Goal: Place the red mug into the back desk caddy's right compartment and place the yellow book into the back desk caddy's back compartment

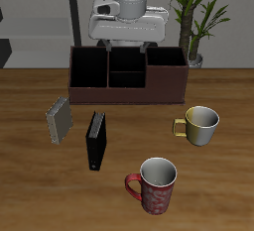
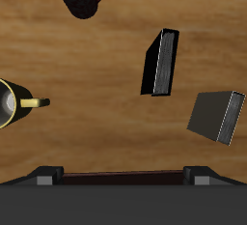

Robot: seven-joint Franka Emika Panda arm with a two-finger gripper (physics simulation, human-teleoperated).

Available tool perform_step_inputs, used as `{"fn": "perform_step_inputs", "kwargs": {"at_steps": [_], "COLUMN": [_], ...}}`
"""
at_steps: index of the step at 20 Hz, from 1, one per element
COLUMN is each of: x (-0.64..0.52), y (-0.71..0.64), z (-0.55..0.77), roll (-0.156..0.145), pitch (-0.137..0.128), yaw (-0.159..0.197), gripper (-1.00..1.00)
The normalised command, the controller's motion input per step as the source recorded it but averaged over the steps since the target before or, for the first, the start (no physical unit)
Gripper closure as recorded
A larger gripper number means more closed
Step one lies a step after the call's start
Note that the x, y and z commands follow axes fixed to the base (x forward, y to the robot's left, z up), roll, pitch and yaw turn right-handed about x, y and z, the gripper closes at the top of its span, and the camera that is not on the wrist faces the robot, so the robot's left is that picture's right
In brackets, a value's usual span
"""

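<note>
Franka arm sits high at the back, gripper (image 1: pixel 126 39) hovering above the back desk caddy (image 1: pixel 127 74), holding nothing. The exterior view doesn't show its fingers clearly but the wrist view shows both fingertips far apart, so they're spread open. The red mug (image 1: pixel 155 185) stands upright near the table's front edge, well apart from the caddy. The yellow book (image 1: pixel 60 121) stands on the wood, just beside the taller black book (image 1: pixel 95 141). The yellow-gold mug (image 1: pixel 199 125) sits alone. Only the exterior view shows the caddy's 4 black-lined sections; the wrist view shows both books and both mugs from above
</note>
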Motion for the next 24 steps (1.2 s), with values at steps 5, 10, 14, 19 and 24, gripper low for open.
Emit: {"fn": "perform_step_inputs", "kwargs": {"at_steps": [5,10,14,19,24], "x": [0.28,0.21,0.35,0.38,0.41], "y": [0.04,0.1,0.16,0.1,0.17], "z": [0.05,-0.05,-0.05,-0.05,0.04], "roll": [0.012,-0.008,0.003,0.012,-0.008], "pitch": [0.0,-0.001,0.004,0.004,-0.001], "yaw": [0.046,0.043,0.011,0.01,0.01], "gripper": [-1.0,-1.0,-1.0,-1.0,-1.0]}}
